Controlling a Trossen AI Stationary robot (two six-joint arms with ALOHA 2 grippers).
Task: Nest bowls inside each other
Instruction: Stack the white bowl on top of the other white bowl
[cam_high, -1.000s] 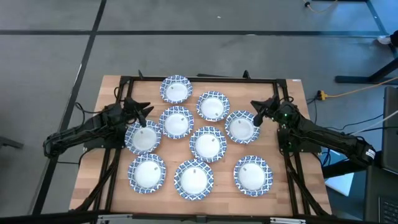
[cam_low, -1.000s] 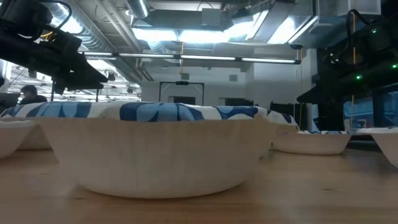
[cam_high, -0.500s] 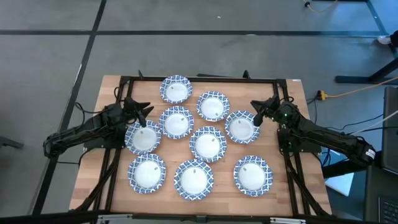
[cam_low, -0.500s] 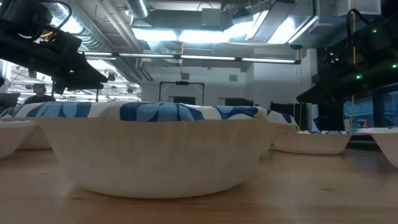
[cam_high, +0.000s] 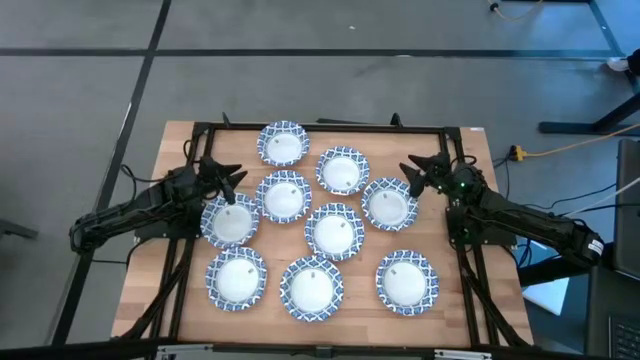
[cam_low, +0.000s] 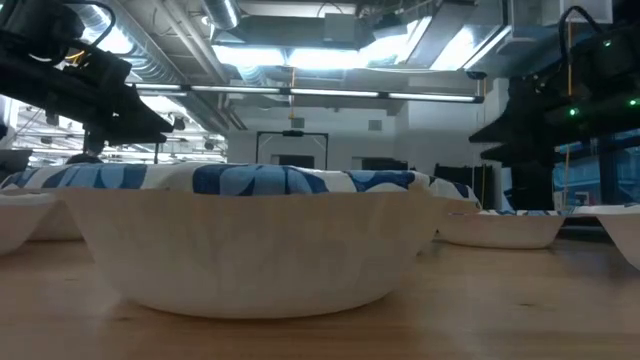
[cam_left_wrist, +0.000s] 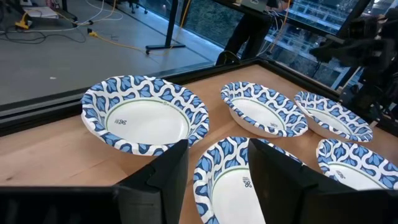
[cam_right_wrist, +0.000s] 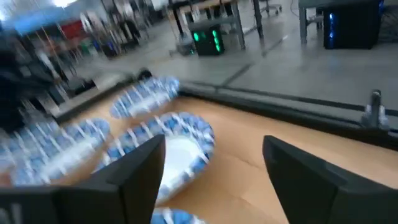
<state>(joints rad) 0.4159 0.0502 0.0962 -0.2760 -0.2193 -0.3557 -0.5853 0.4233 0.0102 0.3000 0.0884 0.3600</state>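
Several blue-patterned white bowls sit apart, right way up, on the wooden table (cam_high: 470, 310). My left gripper (cam_high: 231, 184) hovers open over the far rim of the left bowl (cam_high: 230, 222); in the left wrist view (cam_left_wrist: 217, 162) the next bowl (cam_left_wrist: 249, 186) to the right shows between its fingers and another bowl (cam_left_wrist: 146, 118) lies beyond. At the table's right side my right gripper (cam_high: 416, 178) stands wide open, just to the right of the right-hand bowl (cam_high: 389, 205). In the right wrist view (cam_right_wrist: 214, 162) a farther bowl (cam_right_wrist: 177, 149) lies ahead of the fingers. Neither gripper holds anything.
More bowls fill the table's middle (cam_high: 335, 231) and its near row (cam_high: 311, 287), (cam_high: 407, 281), (cam_high: 237, 277). Two more lie at the far side (cam_high: 283, 143), (cam_high: 343, 170). A black frame rail (cam_high: 330, 127) runs along the far edge. In the low view one bowl (cam_low: 250, 240) stands close in front.
My right gripper has opened wide from nearly shut, staying beside the right-hand bowl. The bowls lie where they were.
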